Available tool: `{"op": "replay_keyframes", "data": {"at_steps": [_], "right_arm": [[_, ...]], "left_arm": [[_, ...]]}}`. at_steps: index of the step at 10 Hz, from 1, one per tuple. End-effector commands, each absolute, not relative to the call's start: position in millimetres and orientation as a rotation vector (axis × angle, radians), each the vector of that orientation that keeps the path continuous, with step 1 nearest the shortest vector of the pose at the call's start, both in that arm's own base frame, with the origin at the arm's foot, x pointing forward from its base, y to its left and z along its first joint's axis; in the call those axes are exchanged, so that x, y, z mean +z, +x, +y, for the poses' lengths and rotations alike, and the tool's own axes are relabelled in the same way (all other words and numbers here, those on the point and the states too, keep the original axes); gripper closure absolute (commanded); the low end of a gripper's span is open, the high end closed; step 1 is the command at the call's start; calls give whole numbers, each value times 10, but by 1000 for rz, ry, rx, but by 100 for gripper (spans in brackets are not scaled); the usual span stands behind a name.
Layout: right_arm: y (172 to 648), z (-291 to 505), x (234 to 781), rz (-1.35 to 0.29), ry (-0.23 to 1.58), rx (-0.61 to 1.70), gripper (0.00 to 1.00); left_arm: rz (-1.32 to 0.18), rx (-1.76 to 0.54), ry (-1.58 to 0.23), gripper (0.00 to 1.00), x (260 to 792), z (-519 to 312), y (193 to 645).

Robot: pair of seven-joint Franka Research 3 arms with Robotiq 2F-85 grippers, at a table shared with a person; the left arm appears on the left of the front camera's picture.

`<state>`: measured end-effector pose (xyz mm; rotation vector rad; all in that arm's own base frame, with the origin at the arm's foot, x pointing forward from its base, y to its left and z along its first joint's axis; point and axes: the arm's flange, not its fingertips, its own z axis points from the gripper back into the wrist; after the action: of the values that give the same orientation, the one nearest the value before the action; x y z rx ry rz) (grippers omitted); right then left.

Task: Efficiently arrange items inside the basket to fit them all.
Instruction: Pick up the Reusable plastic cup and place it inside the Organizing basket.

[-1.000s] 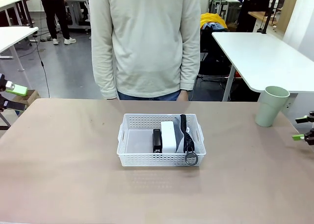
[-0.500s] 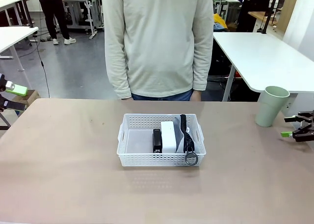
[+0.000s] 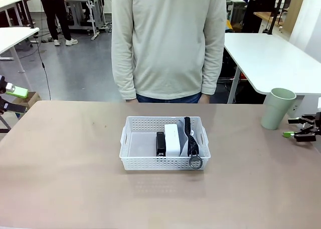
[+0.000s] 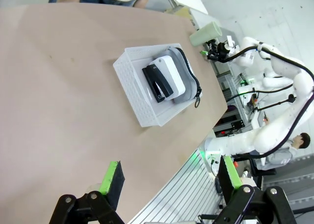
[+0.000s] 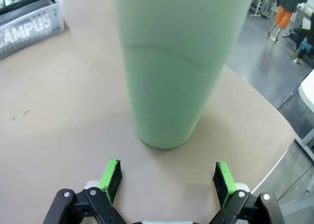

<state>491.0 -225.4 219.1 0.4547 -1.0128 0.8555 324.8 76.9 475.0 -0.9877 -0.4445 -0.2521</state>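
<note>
Right hand [image 5: 167,177] was wide, empty; cup [image 5: 171,62] stood at its 12 o'clock near the table [image 3: 60,163] edge. Left hand [image 4: 169,177] was wide, empty. In the basket [image 3: 131,161], the 9 o'clock half lay free.

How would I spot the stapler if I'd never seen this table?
On the table, find the white basket. The stapler lies inside beside the white box, on the side away from the grey pouch. It is the smallest and all black.
</note>
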Motion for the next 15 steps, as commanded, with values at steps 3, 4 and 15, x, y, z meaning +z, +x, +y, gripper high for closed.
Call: {"op": "replay_keyframes", "data": {"at_steps": [3,4,15], "right_arm": [[5168,-2202,2062,-1044,530,819,0],[5209,-2167,2046,-1062,557,809,0],[5444,-1901,1999,-1268,793,709,0]], "left_arm": [[-447,-265,-995,0,4757,787,3229],[-447,-265,-995,0,4757,787,3229],[-447,-265,-995,0,4757,787,3229]]}}
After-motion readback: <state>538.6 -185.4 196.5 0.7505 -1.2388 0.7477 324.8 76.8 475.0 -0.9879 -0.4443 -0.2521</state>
